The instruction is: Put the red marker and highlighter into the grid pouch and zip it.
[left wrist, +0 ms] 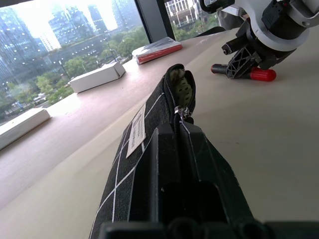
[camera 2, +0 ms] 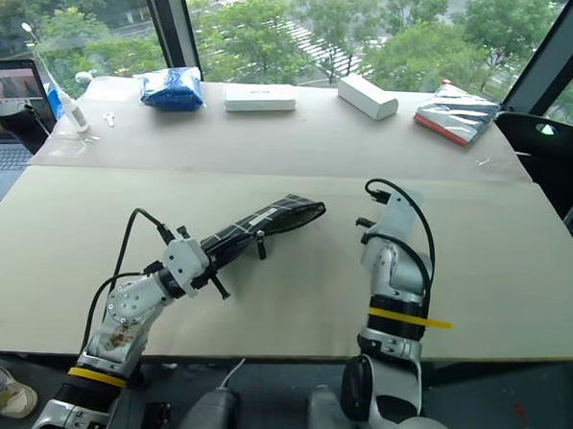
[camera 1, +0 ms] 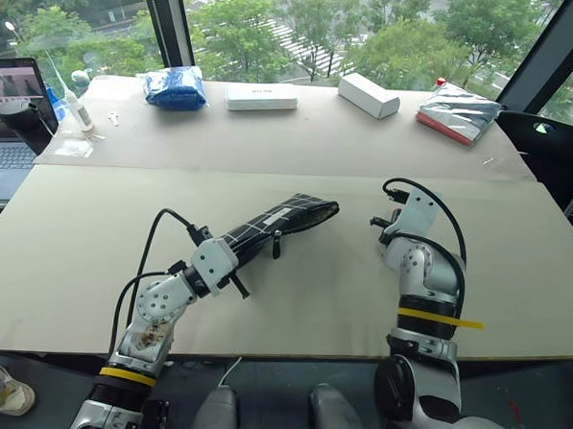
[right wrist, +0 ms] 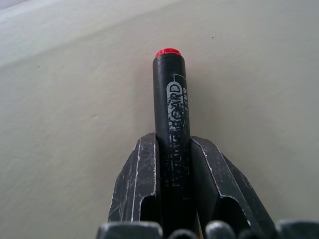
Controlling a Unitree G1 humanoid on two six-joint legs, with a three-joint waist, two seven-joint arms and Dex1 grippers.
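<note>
Your R gripper (right wrist: 172, 164) is clamped on the red marker (right wrist: 170, 114), on the table. Grid pouch (camera 1: 277, 219) lies to its left, mouth facing it, pinched by the closed L gripper (camera 1: 229, 253). Highlighter (left wrist: 180, 87) is already inside.

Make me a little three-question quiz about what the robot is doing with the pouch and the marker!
1. True or false: the right tool is shut on the marker.
2. What does the left tool hold? A) white box B) pouch C) laptop
3. Fill in: something green shows inside the pouch's open ____.

Key:
1. True, its fingers press the black barrel.
2. B
3. End. The green thing looks like the highlighter.
</note>
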